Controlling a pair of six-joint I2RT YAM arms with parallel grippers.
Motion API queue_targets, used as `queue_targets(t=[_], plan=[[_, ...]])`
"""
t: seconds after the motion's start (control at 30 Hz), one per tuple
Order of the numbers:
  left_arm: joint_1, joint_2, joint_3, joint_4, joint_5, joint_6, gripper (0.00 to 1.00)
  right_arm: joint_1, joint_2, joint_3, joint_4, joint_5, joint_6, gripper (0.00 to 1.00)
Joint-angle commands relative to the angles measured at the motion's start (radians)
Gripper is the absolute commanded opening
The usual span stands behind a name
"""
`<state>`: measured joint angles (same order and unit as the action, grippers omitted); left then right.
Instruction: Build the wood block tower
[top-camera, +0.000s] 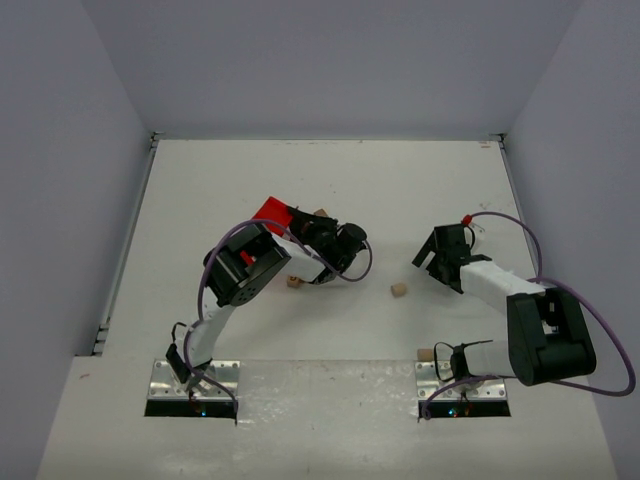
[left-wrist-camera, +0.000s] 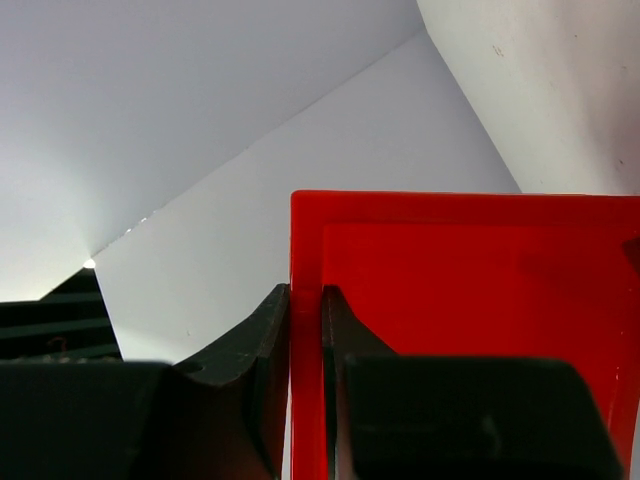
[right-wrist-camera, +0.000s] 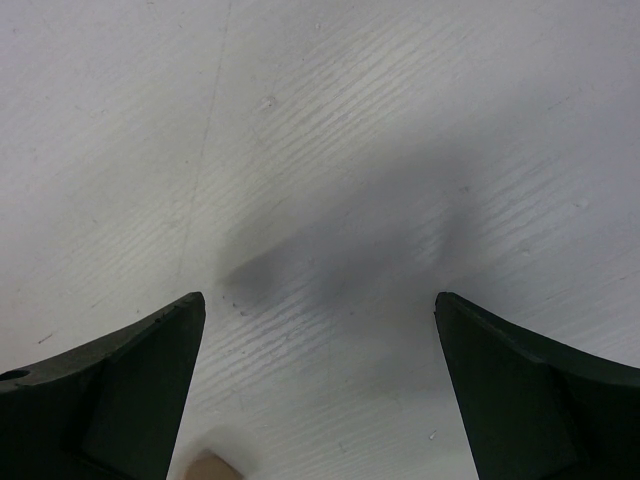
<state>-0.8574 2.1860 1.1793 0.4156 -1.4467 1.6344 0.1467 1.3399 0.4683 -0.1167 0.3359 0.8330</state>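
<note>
Inside L gripper (left-wrist-camera: 305, 300): red bin (left-wrist-camera: 480, 300) wall

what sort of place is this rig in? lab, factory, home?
Probably a lab test cell: a white table boxed in by plain walls, two arms bolted at its near edge, only small wood blocks and a red bin as props.

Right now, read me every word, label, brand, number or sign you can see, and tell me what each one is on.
No readable text, label, brand or number in any view.
Red bin, gripped by its wall in the left hand: plain.
Wood blocks: bare.
Right hand, open: unmarked.
Arm base plates: too small to tell any marking.
</note>
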Motion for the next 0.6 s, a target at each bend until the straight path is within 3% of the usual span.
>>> queue_targets(t=[0.0, 0.17, 0.33, 0.57], plan=[[0.000, -0.039, 0.019, 0.032, -0.033, 0.024, 0.00, 0.010, 0.019, -0.031, -0.032, -0.075, 0.028, 0.99], [0.039, -0.099, 0.070, -0.038, -0.023, -0.071, 0.00, 0.010, 0.012, -0.034, -0.032, -0.070, 0.028, 0.99], [0.132, -0.203, 0.228, -0.538, 0.067, -0.524, 0.00, 0.009, -0.014, -0.034, -0.044, -0.054, 0.028, 0.99], [0.263, -0.366, 0.309, -0.782, 0.278, -1.001, 0.01, 0.010, -0.049, -0.041, 0.002, -0.083, -0.008, 0.99]])
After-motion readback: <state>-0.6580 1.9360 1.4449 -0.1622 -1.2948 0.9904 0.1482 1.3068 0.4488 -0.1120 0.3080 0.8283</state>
